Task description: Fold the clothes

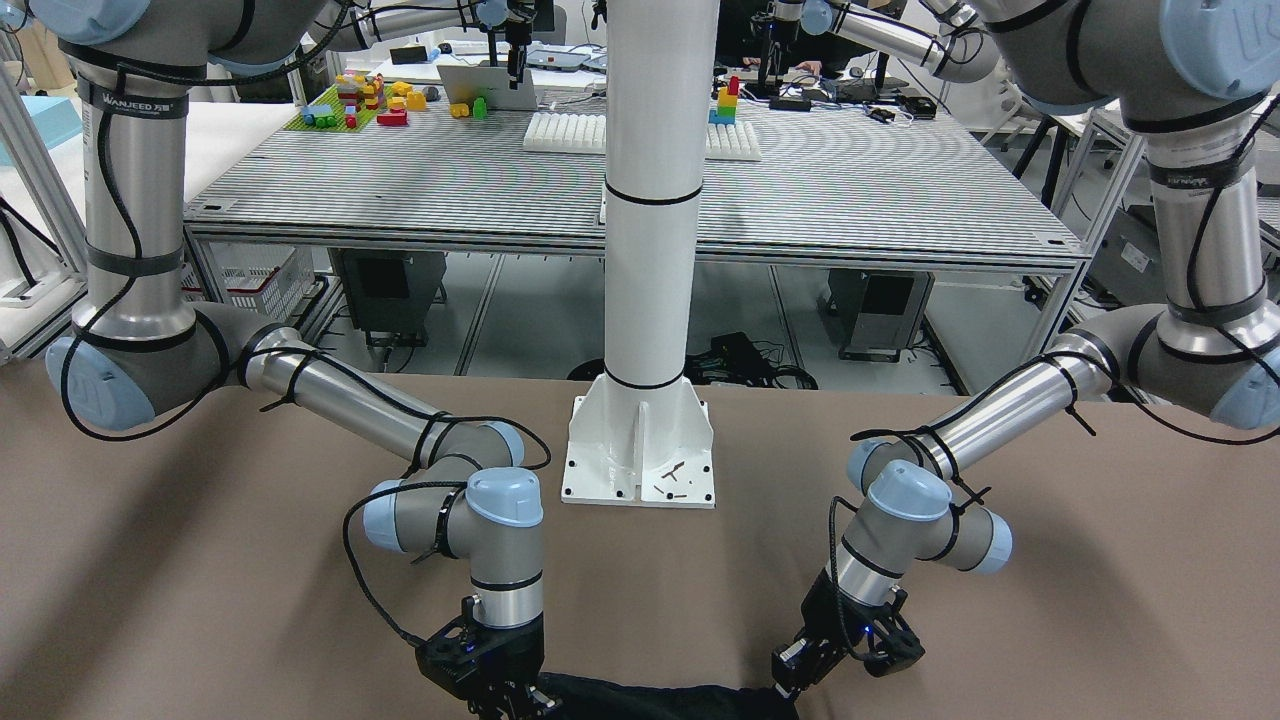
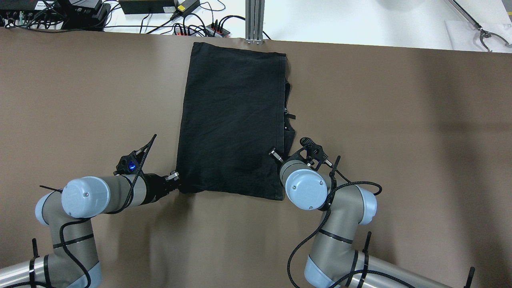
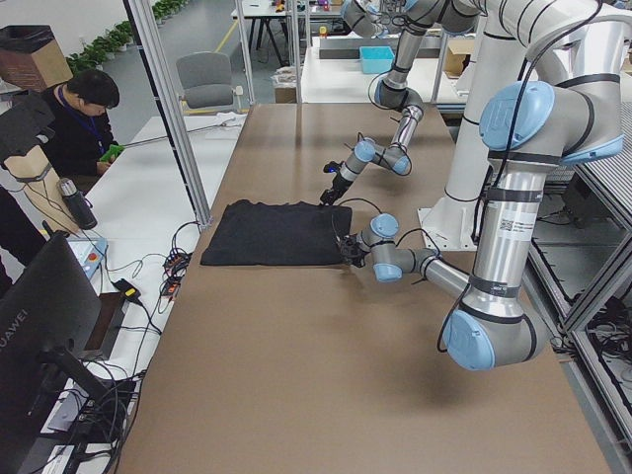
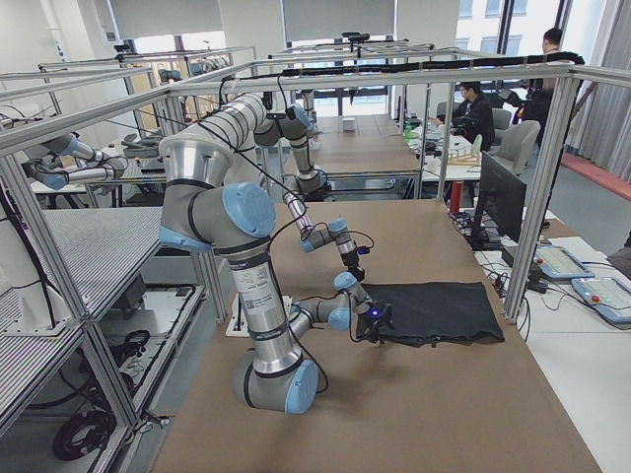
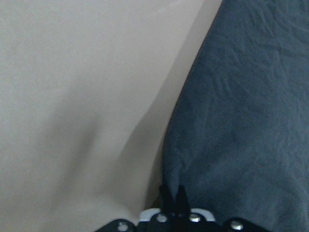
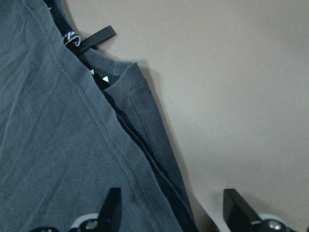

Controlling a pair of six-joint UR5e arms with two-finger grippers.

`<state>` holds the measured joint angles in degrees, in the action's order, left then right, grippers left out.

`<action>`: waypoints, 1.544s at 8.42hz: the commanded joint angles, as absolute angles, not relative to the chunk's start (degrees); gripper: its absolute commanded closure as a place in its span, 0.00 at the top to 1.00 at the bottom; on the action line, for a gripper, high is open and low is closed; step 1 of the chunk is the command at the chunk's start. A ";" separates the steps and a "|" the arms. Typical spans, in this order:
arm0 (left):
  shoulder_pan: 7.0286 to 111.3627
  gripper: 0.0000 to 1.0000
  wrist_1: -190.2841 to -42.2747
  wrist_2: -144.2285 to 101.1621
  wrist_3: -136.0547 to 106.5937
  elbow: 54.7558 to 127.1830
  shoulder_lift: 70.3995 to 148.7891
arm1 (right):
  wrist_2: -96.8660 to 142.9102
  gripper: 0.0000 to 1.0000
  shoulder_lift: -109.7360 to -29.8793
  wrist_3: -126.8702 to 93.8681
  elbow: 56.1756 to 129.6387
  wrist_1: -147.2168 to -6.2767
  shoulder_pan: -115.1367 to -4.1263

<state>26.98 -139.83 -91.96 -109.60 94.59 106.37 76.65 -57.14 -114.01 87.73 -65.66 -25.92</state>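
Left end effector (image 5: pixel 174 195): fingers drawn narrow, pinched on the near left corner of the clothes, low over the worktop (image 2: pixel 400 120).
Clothes (image 2: pixel 232 120): a black piece lying flat mid-worktop, reaching from the far edge back toward the robot. It is faintly creased, with layers doubled along its right edge.
Strap (image 6: pixel 99 36): a small black loop poking out from that right edge.
Right end effector (image 6: pixel 174 210): fingers spread wide, straddling the clothes' right edge by the near corner, one over fabric, one over bare worktop.
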 commanded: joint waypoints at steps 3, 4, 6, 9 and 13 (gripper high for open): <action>26.98 0.00 -139.83 -91.93 -109.60 94.66 106.26 | 76.38 0.46 -54.93 -115.91 85.61 -65.57 -26.28; 26.98 0.00 -139.83 -91.93 -109.60 94.66 106.26 | 76.38 0.35 -54.93 -116.36 85.69 -65.57 -26.28; 26.98 0.00 -139.83 -91.93 -109.60 94.66 106.26 | 76.38 0.16 -56.15 -116.37 85.61 -62.86 -25.41; 26.98 0.00 -139.83 -91.93 -109.60 94.66 106.43 | 76.38 0.00 -58.36 -116.81 86.04 -56.17 -23.99; 27.33 0.00 -139.57 -93.24 -109.60 99.65 106.18 | 77.17 0.00 -59.23 -116.02 91.91 -56.86 -24.17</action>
